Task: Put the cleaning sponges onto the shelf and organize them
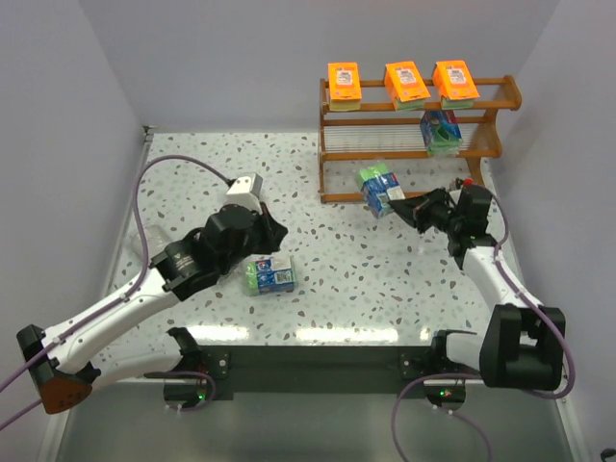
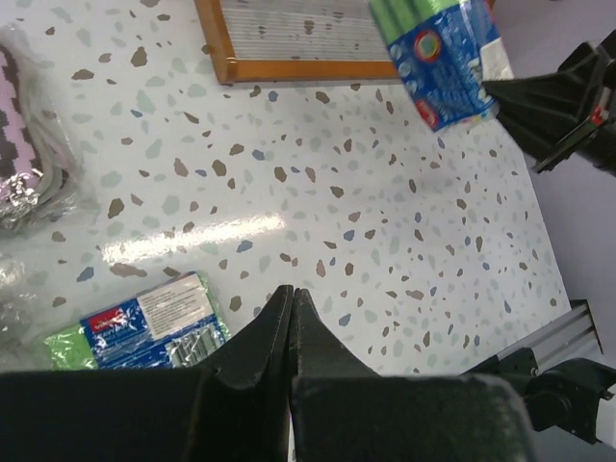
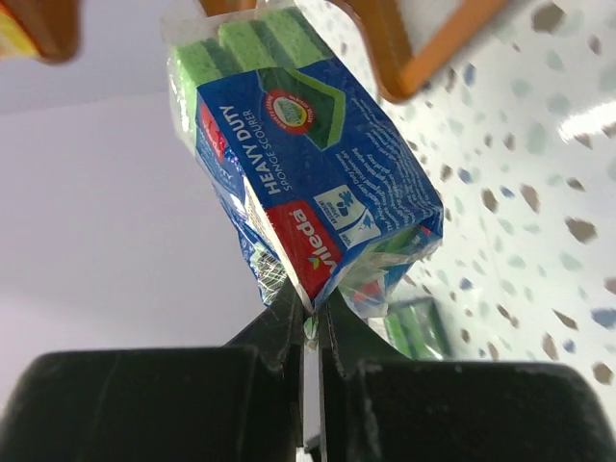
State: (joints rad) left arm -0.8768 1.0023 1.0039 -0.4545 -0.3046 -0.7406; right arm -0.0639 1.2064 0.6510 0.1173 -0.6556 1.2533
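The shelf [image 1: 414, 144] stands at the far right of the speckled surface [image 1: 192, 192].

- Top tier: three orange packs [image 1: 406, 82] in a row.
- Middle tier: one blue-green shelved pack [image 1: 441, 130] at the right end.

The right end effector [image 1: 412, 207] pinches the edge of a second blue-green pack, the held pack [image 1: 380, 190]. This pack hangs tilted, just in front of the shelf's bottom front rail, left of its middle.

The left end effector [image 1: 277, 231] has its fingers pressed together with nothing between them. A third blue-green pack, the loose pack [image 1: 269, 274], lies flat on the surface just beside it, on the near side.

In the left wrist view, a clear bag [image 2: 24, 144] with a purple-white zigzag pad lies at the frame's left edge, partly cut off.
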